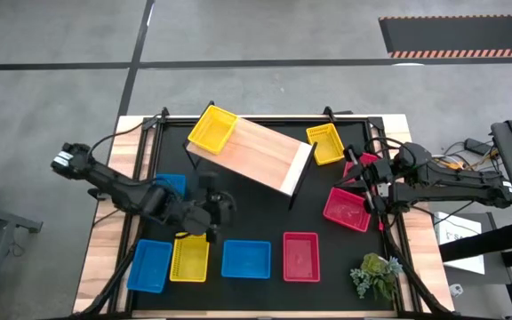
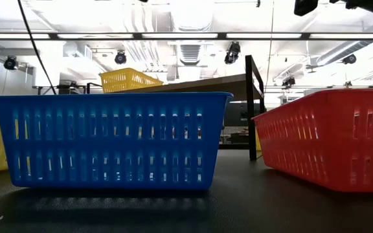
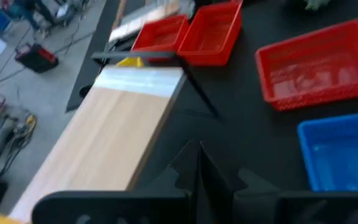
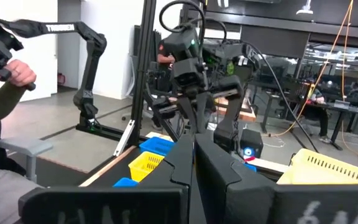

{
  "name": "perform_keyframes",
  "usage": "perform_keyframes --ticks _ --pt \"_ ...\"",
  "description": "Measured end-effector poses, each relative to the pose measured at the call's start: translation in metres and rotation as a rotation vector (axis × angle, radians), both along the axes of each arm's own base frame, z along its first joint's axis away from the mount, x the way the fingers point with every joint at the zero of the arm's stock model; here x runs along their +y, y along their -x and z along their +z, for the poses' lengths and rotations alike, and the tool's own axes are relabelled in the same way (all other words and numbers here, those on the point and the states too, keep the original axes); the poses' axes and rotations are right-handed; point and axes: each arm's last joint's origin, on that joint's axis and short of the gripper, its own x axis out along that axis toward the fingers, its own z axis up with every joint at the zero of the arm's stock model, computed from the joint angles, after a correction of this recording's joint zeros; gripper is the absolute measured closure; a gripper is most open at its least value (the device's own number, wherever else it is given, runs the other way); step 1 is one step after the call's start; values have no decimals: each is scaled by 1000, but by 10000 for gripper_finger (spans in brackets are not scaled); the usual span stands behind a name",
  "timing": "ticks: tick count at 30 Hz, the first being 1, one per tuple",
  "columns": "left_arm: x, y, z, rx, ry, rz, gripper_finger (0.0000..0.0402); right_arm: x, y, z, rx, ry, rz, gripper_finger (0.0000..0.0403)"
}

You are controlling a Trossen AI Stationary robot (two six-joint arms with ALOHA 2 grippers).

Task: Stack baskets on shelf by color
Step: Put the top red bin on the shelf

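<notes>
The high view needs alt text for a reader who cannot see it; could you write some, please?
A wooden shelf lies askew on a black table, one yellow basket on its end, other baskets scattered around. The left gripper and right gripper hover at the sides.

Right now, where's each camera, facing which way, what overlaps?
High: overhead, straight down on table; left arm, right arm show.
Low: table height, level past blue basket, red basket; part of an arm at top right.
Left wrist: past shut left pincer toward shelf.
Right wrist: past shut right pincer toward left arm.
Shared: yellow basket on shelf, high and low.
</notes>
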Motion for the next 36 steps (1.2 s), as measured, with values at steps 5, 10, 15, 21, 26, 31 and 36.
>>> perform_keyframes --ticks 5,10,15,21,26,31,36 --pt "2 15 -10 -51 15 -21 402 -2 -12 -10 93 -14 2 394" --pt "8 27 -18 -105 -31 -66 402 -6 -38 -26 217 -53 4 394" --pt "15 41 -22 -174 -98 -113 402 -9 -58 -33 252 -102 7 394" --pt "25 61 -18 -232 -146 -130 402 -15 -80 -25 273 -125 -96 394" --pt "31 72 -12 -271 -146 -121 402 -18 -94 -14 348 -117 -142 394" --pt "36 81 -5 -297 -174 -119 402 -22 -100 9 440 -81 -248 393" --pt "44 91 3 -329 -225 8 402 -26 -101 29 568 -40 -352 363"
